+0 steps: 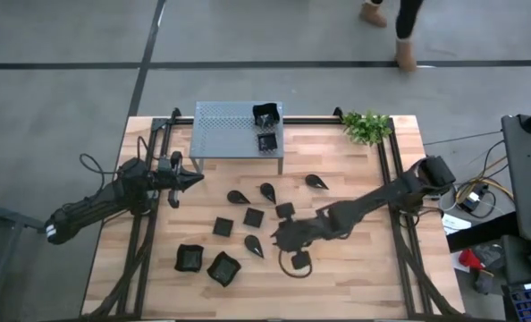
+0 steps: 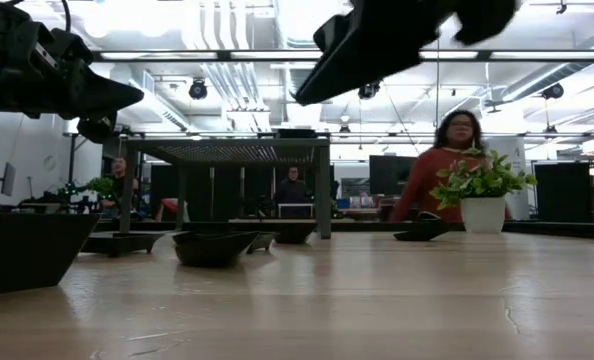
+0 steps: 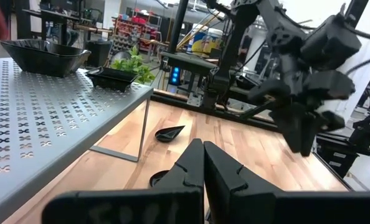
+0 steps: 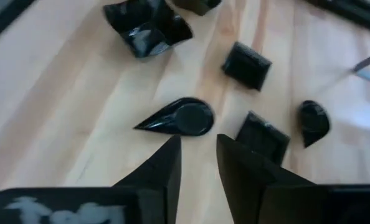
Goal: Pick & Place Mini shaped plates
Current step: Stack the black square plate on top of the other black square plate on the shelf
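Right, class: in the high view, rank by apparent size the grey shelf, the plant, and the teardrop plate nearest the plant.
Largest to smallest, seen from straight above:
1. Grey perforated shelf
2. Green plant
3. Teardrop plate
The gaps are clear, so none tie.

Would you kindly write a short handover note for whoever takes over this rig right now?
Left tool: shut, empty, waiting beside the shelf.
Right tool: open, empty, above a teardrop plate mid-table.
Done: two plates on the shelf, a wavy one and a small square.
Left: about eight plates on the table: teardrops, flat squares, two wavy ones at the near left.
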Controlling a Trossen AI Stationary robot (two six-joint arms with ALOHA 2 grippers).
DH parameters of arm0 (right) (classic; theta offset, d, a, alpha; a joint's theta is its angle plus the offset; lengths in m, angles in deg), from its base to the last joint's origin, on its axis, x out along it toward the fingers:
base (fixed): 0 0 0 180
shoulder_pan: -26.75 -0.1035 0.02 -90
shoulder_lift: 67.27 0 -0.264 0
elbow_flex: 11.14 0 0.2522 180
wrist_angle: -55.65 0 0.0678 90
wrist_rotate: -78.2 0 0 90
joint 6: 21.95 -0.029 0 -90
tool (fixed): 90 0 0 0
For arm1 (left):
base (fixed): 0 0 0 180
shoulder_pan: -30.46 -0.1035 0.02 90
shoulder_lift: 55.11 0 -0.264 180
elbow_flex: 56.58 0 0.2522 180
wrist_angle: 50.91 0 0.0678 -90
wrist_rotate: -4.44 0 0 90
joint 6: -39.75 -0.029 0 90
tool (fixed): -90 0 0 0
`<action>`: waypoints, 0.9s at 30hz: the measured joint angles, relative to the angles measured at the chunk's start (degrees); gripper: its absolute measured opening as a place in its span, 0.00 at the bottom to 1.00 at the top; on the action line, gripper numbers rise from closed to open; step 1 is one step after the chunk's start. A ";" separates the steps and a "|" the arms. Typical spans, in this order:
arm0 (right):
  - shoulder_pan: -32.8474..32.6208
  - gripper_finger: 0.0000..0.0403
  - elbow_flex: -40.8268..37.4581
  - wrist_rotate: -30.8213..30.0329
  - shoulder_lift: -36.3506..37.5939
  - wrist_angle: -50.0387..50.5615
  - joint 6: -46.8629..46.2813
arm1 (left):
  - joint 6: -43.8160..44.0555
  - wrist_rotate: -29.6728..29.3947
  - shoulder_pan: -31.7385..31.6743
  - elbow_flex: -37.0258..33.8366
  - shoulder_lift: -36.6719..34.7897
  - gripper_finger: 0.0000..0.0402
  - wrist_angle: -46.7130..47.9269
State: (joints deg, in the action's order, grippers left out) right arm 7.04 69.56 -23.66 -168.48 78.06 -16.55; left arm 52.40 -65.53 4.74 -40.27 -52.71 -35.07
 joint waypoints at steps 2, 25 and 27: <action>0.29 0.29 0.04 -0.69 -2.01 -2.11 3.14 | 0.00 0.00 0.01 0.00 0.00 0.01 -0.01; 0.89 0.35 12.63 -7.64 -10.19 9.15 16.17 | 0.00 0.00 0.01 0.00 0.04 0.01 0.02; 1.42 0.34 12.73 -7.84 -11.79 8.94 16.18 | 0.02 0.00 0.00 0.00 0.04 0.01 0.02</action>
State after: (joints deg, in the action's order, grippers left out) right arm 8.46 82.29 -31.51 -180.27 87.00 -0.37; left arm 52.41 -65.53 4.73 -40.27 -52.67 -35.04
